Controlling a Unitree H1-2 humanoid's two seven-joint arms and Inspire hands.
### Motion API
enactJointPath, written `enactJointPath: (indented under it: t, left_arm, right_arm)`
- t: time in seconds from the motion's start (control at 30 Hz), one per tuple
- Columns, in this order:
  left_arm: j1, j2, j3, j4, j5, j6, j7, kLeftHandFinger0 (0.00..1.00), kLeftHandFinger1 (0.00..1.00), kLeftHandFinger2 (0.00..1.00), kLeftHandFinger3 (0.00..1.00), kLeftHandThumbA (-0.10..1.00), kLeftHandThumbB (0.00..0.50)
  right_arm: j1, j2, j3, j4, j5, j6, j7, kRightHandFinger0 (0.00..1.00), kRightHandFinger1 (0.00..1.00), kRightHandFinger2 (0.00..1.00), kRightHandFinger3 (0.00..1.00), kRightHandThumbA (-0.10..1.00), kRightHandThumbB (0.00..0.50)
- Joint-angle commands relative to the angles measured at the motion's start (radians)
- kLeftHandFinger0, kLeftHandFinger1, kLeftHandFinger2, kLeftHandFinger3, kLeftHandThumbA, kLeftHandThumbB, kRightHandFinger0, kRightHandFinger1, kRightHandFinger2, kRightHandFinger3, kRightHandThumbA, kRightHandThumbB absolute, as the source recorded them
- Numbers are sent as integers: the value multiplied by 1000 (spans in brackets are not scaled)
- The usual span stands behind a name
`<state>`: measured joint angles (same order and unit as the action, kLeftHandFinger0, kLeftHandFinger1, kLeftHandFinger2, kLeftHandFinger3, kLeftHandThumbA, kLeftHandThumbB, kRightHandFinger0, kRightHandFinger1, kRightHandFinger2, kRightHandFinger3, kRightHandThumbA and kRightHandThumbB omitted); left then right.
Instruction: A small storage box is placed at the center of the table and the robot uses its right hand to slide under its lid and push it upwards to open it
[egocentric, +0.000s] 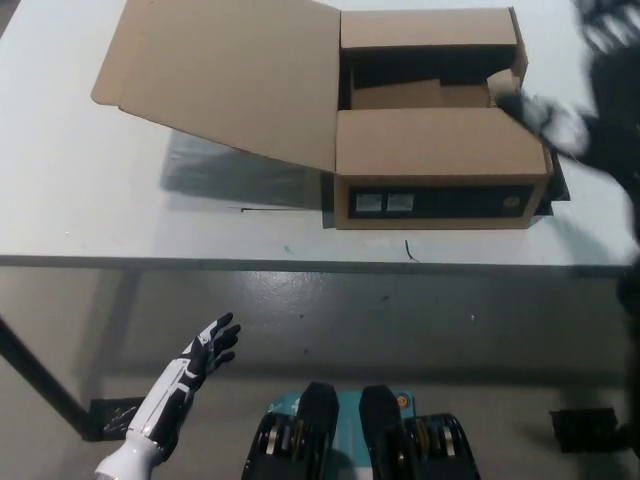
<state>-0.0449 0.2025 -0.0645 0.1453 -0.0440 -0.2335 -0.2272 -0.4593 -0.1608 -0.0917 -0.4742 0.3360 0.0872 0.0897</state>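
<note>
Brown cardboard makes up the storage box, which sits on the white table toward its middle and near the front edge in the head view. Its lid is thrown open to the left, a wide flap tilted up and outward from the box's left side, casting a dark shadow on the table beneath it. A narrower flap lies flat across the front half of the box top, and another flap stands along the far side. Between them the dark interior shows, with a piece of cardboard lying inside. The front wall of the box is a dark panel bearing two small pale labels.

The black right robot hand is at the right edge of the picture, just beside the box's right end, heavily blurred by motion; whether its fingers are spread or closed cannot be told, and it does not appear to hold the box.

The white left robot hand rests low at the lower left, below the table's front edge, well apart from the box, its fingers spread and holding nothing. Beneath the table the grey floor shows.
</note>
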Motion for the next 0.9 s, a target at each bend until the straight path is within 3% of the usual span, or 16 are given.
enactJointPath:
  t: [0.0, 0.17, 0.3, 0.57, 0.63, 0.77, 0.87]
  left_arm:
    - [-3, 3, 9, -6, -14, -40, -4, 1000, 1000, 1000, 1000, 1000, 328]
    - [5, 1, 8, -3, -12, -44, -4, 1000, 1000, 1000, 1000, 1000, 338]
    - [5, 0, 8, 2, -6, -49, -1, 1000, 1000, 1000, 1000, 1000, 350]
    - [16, -5, 4, -3, -9, -52, -5, 1000, 1000, 1000, 1000, 1000, 343]
    - [12, -6, 4, 4, -10, -57, -6, 1000, 1000, 1000, 1000, 1000, 351]
    - [16, -4, 6, -1, -14, -59, -7, 1000, 1000, 1000, 1000, 1000, 335]
    - [25, -6, 6, -6, -6, -60, 0, 1000, 1000, 1000, 1000, 1000, 339]
  right_arm:
    - [376, -95, -95, -378, 5, -165, 62, 1000, 1000, 1000, 1000, 1000, 322]
    - [520, -66, -63, -249, -3, -244, 84, 1000, 1000, 1000, 1000, 1000, 368]
    - [577, -34, -42, -133, -40, -309, 82, 1000, 1000, 1000, 1000, 1000, 320]
    - [620, 19, 8, 143, -70, -404, 98, 1000, 1000, 1000, 1000, 1000, 340]
    - [616, 26, 14, 199, -108, -420, 89, 1000, 1000, 1000, 1000, 1000, 367]
    - [605, 39, 29, 332, -105, -477, 105, 1000, 1000, 1000, 1000, 1000, 298]
    - [603, 40, 41, 394, -105, -456, 106, 1000, 1000, 1000, 1000, 1000, 294]
